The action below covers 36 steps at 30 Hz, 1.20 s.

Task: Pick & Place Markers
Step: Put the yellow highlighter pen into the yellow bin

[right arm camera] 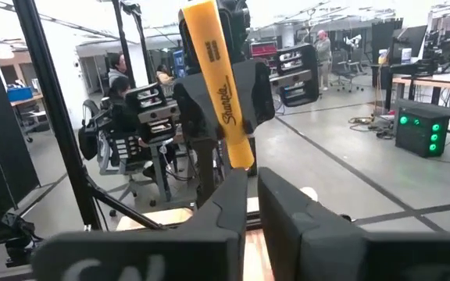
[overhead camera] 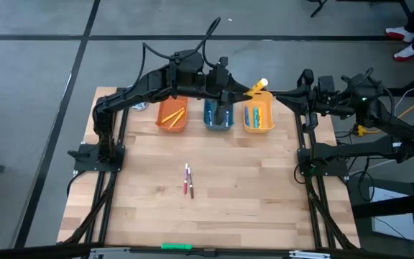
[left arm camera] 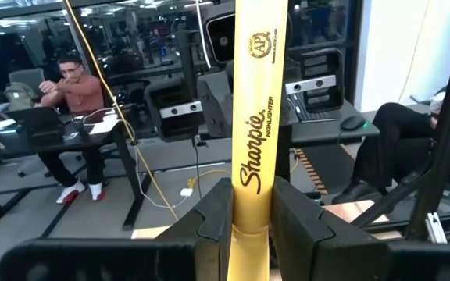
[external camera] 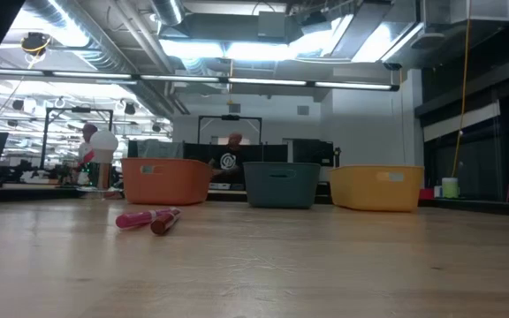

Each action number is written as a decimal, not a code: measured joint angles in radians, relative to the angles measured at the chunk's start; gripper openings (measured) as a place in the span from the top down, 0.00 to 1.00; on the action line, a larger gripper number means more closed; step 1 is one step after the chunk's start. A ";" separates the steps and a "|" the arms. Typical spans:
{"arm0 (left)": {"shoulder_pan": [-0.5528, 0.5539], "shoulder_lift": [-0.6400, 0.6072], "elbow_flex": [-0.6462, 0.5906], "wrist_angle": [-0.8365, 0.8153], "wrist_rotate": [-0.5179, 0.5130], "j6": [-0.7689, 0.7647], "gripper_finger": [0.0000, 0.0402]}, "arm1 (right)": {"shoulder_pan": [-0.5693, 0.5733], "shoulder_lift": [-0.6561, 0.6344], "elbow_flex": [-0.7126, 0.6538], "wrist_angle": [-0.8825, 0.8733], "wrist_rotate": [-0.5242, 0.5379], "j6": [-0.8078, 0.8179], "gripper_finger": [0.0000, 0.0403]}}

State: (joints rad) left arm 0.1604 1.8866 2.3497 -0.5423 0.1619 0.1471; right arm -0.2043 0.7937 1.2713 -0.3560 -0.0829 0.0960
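Left arm stretches across the upper middle of the overhead frame, its left gripper (left arm camera: 251, 222) clamped on a yellow marker (left arm camera: 257, 117), while the right arm reaches in from the upper right, right gripper (right arm camera: 251, 191) with fingers slightly parted just beside that marker.

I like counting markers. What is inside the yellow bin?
From above, the yellow bin holds a few blue or teal markers lying lengthwise. An exact count is not possible. From table height its wall hides everything inside.
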 joint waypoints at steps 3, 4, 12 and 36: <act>-0.001 0.000 0.000 0.000 0.002 -0.003 0.85 | 0.000 0.002 0.000 0.013 0.000 -0.004 0.85; -0.001 0.000 0.000 -0.001 0.002 -0.004 0.85 | 0.000 0.003 0.000 0.019 0.000 -0.004 0.82; 0.000 0.000 0.000 0.000 0.002 -0.007 0.85 | 0.000 0.036 0.000 0.077 0.000 -0.006 0.63; 0.000 0.001 0.000 -0.007 -0.002 -0.008 0.85 | 0.000 0.176 0.000 0.348 -0.101 -0.007 0.44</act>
State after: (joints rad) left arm 0.1600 1.8877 2.3497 -0.5495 0.1600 0.1394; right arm -0.2039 0.9701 1.2713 -0.0082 -0.1841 0.0887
